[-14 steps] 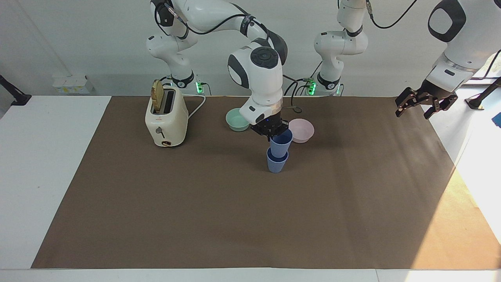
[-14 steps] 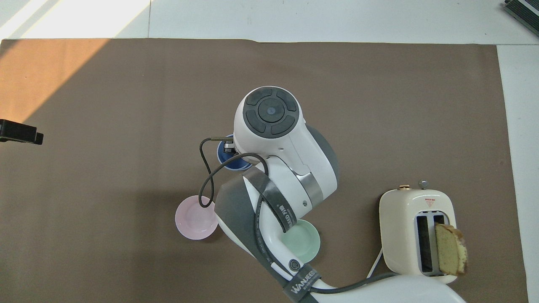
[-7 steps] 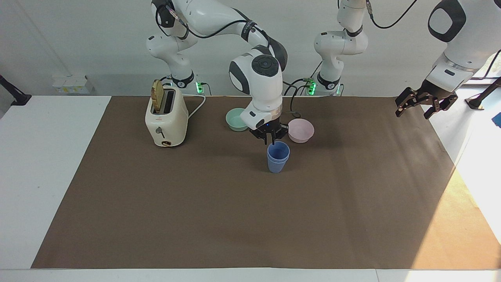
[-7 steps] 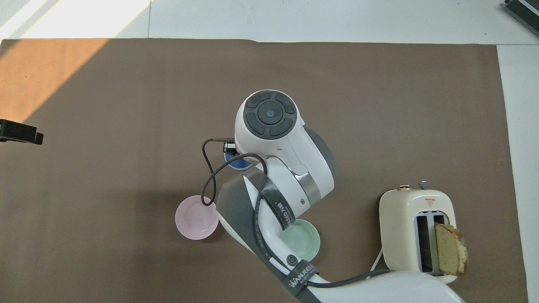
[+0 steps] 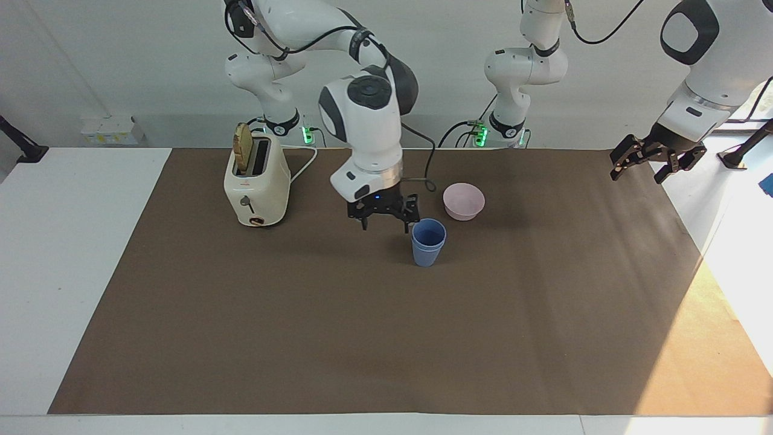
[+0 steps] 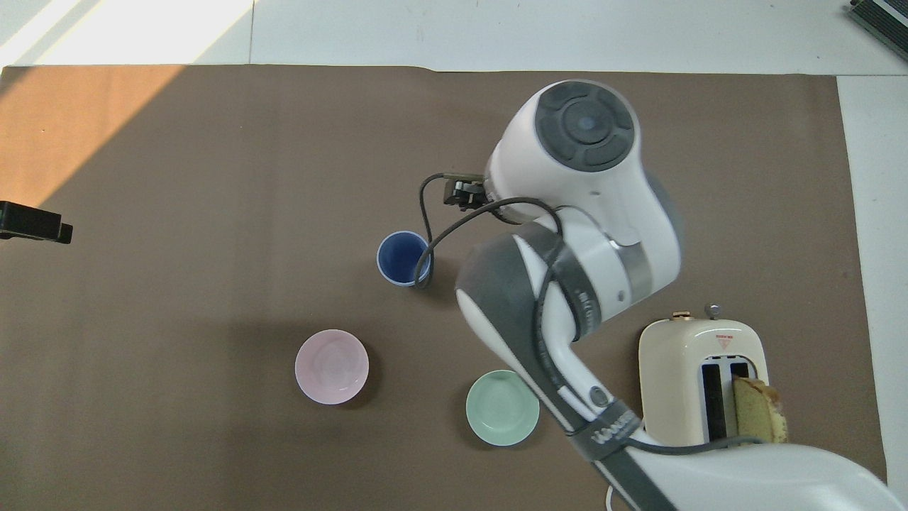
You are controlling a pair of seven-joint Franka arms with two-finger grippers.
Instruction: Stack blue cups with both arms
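The two blue cups (image 5: 429, 243) stand nested, one inside the other, upright on the brown mat; from above they show as a single dark-blue mouth (image 6: 402, 257). My right gripper (image 5: 385, 222) hangs open and empty well above the mat, beside the cups toward the right arm's end and apart from them. In the overhead view its wrist covers it. My left gripper (image 5: 639, 171) waits raised over the mat's edge at the left arm's end, open and holding nothing; only its black tip (image 6: 32, 231) shows from above.
A pink bowl (image 5: 464, 201) sits nearer to the robots than the cups. A teal bowl (image 6: 502, 408) lies beside it, hidden by the right arm in the facing view. A cream toaster (image 5: 256, 181) with a bread slice (image 5: 243, 147) stands at the right arm's end.
The right gripper let go of the upper cup, which dropped into the lower one. It then opened, rose and swung toward the right arm's end. The left arm stayed still.
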